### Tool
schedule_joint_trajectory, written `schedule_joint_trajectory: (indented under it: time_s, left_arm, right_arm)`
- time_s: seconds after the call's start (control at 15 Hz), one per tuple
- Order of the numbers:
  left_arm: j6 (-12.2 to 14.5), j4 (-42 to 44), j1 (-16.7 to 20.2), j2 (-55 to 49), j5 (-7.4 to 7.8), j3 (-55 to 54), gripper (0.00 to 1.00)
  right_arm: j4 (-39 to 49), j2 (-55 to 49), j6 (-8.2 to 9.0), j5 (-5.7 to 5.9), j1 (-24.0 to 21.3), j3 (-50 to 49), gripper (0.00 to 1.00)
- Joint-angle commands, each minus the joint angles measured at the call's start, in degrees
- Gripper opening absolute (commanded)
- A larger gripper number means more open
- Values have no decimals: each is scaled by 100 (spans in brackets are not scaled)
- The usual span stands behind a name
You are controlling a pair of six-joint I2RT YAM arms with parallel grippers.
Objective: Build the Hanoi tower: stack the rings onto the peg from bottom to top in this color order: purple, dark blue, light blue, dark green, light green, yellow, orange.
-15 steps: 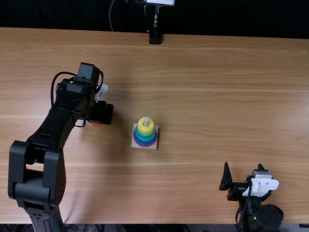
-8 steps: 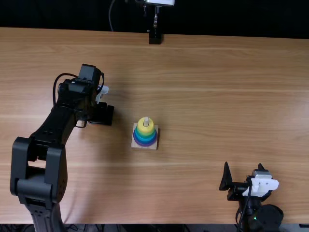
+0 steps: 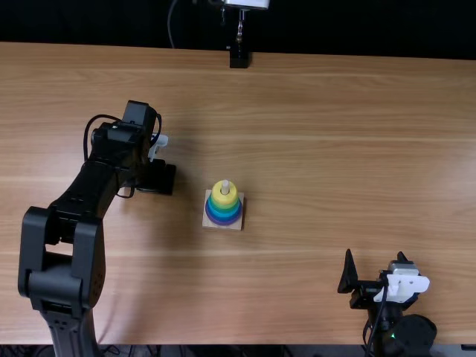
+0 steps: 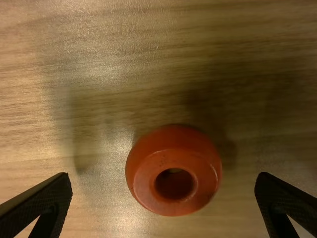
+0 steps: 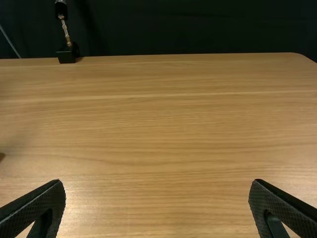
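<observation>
And here's the orange ring (image 4: 173,156), lying flat on the wood, its hole facing up, so the line through that hole stands upright; it's round, with no long side to point anywhere. The wooden peg (image 3: 225,185) stands upright too, poking out above the yellow ring (image 3: 224,199), with green and blue bands below and the purple ring (image 3: 224,222) lowest, on a square base (image 3: 210,223).

The table (image 3: 327,163) is light brown, its grain running side to side, and past the far edge there's a dark backdrop (image 3: 357,30), with a black stand (image 3: 239,59) right at that edge.

Now the left gripper (image 3: 158,177), over the table to the left of the base: its fingers (image 4: 49,203) are spread wide, and in the left wrist view the orange ring sits between them, touching neither! Over by the near edge, the right gripper (image 3: 375,253) has its fingers wide apart as well.
</observation>
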Motion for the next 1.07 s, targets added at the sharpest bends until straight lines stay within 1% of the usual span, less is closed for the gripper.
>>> schedule_joint_trajectory:
  time_s: [0.0,0.13,0.2,0.27,0.33,0.4,0.47,0.53,0.6,0.67,0.73,1.0]
  left_arm:
    - [47,30,86,93,36,143,90]
    - [47,452,86,93,-6,72,40]
    - [47,558,86,85,-17,-33,23]
    - [47,589,86,76,-91,-60,11]
    - [36,579,77,76,-165,-60,10]
    - [36,558,86,85,-154,-51,17]
    - [36,547,77,85,-175,-42,33]
    - [26,547,86,85,-165,-42,58]
    - [15,505,86,93,-154,-24,93]
    - [-6,473,95,93,-112,-16,100]
    - [-38,442,121,93,-112,-16,100]
    - [-17,389,130,93,-122,-33,100]
  right_arm:
    - [-416,-73,-10,13,-51,-442,100]
    - [-427,-73,-10,13,-51,-442,100]
    - [-416,-73,-10,13,-51,-442,100]
    - [-416,-73,-10,13,-51,-442,100]
    - [-416,-73,-10,13,-51,-442,100]
    - [-416,-73,-10,13,-51,-442,100]
    - [-416,-73,-10,13,-51,-442,100]
    - [-416,-73,-10,13,-51,-442,100]
    - [-416,-73,-10,13,-51,-442,100]
    - [-416,-73,-10,13,-51,-442,100]
    - [-427,-73,-10,13,-51,-442,100]
    - [-416,-73,-10,13,-51,-442,100]
